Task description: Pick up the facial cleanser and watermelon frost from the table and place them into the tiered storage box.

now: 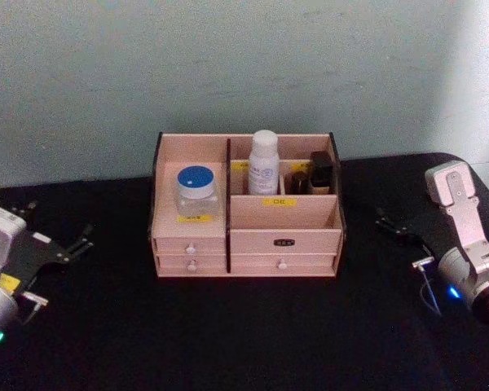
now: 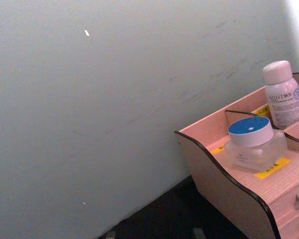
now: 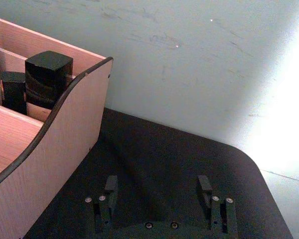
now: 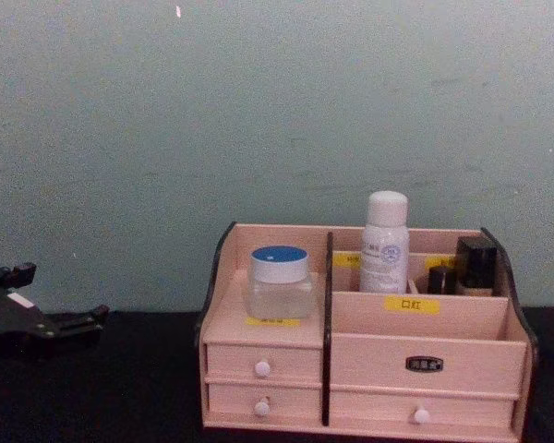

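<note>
Apparently both items already sit in the tiered storage box (image 1: pixel 244 244): a blue-lidded jar (image 1: pixel 198 191) on the left shelf, a white bottle (image 1: pixel 263 163) in a rear compartment; which is which I can't read. The left gripper (image 1: pixel 65 252) and right gripper (image 3: pixel 162 196) hover well apart above the black table (image 1: pixel 244 334), jaws spread, empty. Nothing remains but staying clear.

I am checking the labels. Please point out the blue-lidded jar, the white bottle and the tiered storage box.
blue-lidded jar (image 1: pixel 197 181), head view, on the blue lid.
white bottle (image 4: pixel 384 247), chest view, on its label.
tiered storage box (image 4: pixel 425 364), chest view, on the front drawer panel.
</note>
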Available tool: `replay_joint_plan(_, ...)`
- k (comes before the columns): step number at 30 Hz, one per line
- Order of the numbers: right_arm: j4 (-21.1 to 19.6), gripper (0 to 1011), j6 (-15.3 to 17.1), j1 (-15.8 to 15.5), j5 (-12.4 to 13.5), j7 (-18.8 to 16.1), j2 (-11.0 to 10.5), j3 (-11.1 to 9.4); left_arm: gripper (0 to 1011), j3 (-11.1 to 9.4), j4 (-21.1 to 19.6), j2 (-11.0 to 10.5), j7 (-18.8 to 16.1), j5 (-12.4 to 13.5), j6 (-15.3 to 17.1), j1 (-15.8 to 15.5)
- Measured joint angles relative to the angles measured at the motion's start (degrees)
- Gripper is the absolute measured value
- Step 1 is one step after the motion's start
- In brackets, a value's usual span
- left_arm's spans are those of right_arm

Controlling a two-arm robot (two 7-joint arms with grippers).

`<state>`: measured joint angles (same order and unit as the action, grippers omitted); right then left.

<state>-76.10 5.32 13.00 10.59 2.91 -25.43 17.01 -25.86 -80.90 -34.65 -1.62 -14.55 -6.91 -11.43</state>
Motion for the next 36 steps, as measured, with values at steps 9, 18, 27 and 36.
replay_joint_plan(9,0.0,1002,0.0,0.0,0.0,0.0,0.0,0.0,1001,0.0,0.0,0.0,0.0,0.0,0.0,0.0)
replay_joint_plan(18,0.0,1002,0.0,0.0,0.0,0.0,0.0,0.0,1001,0.0,0.0,0.0,0.0,0.0,0.0,0.0)
replay_joint_plan(27,0.0,1002,0.0,0.0,0.0,0.0,0.0,0.0,1001,0.0,0.0,0.0,0.0,0.0,0.0,0.0)
replay_joint_plan(36,0.0,1003,0.0,0.0,0.0,0.0,0.0,0.0,1001,0.0,0.0,0.0,0.0,0.0,0.0,0.0)
